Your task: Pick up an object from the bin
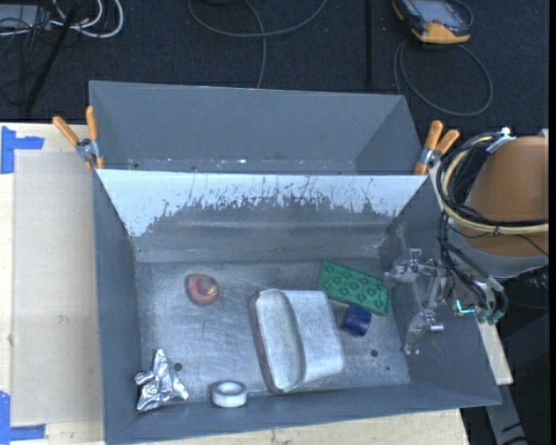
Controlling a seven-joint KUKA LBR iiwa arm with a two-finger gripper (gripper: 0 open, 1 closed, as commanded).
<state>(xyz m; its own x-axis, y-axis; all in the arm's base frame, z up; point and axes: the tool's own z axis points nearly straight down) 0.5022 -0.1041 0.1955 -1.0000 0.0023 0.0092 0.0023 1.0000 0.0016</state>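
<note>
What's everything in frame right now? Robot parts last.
bin: one, grey metal, middle of view
building plate: one, green, studded, floor right of middle
block: one, small, dark blue, just in front of the building plate
pouch: one, pale grey, middle front
ball: one, small, pinkish, left of middle
foil wad: one, silver, front left corner
tape roll: one, white, right of the foil wad
cables: several, dark floor behind the bin
arm: one, orange cover, black cables, bin's right side
</note>
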